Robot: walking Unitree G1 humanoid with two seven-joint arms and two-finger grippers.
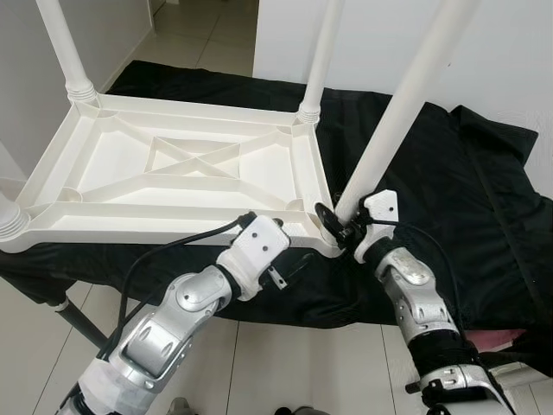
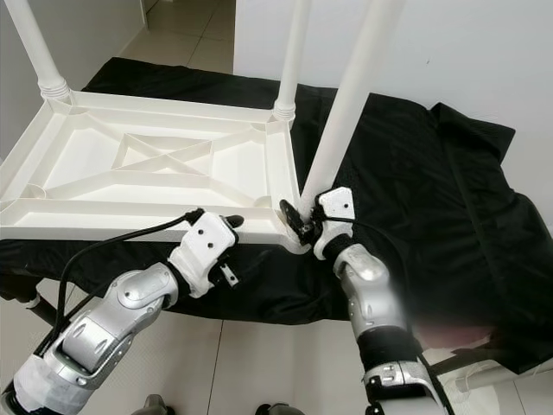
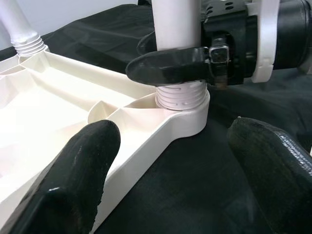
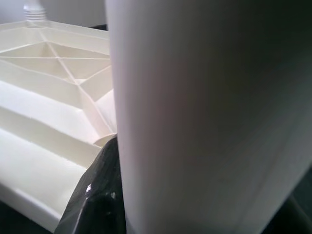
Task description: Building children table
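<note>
1. Since it lies upside down on the black cloth [image 1: 449, 173], the white plastic table top [image 1: 181, 177] shows its ribbed underside across the centre-left of the left eye view, with legs standing up from its corners.
2. At the near right corner, lower centre of that frame, the fourth leg [image 1: 393, 121] sits in its threaded socket [image 3: 181, 97], tilted toward the upper right.
3. Just above the socket threads, the right gripper [image 1: 333, 226] has its black fingers closed round that leg.
4. Lower centre-left, the left gripper [image 3: 170, 161] hovers beside the same corner with its fingers spread wide and the near rim between them, not gripped.
5. My guess is that the plastic is light, stiff and fairly slick, so the leg is best held low near the threads, where it can be turned without levering the socket; the top could slide on the cloth, so bracing its rim near the corner seems sensible.
6. Count: one table top, four legs (three at the other corners reach the top or left edge of the frame, one is in hand), one cloth, two grippers.
</note>
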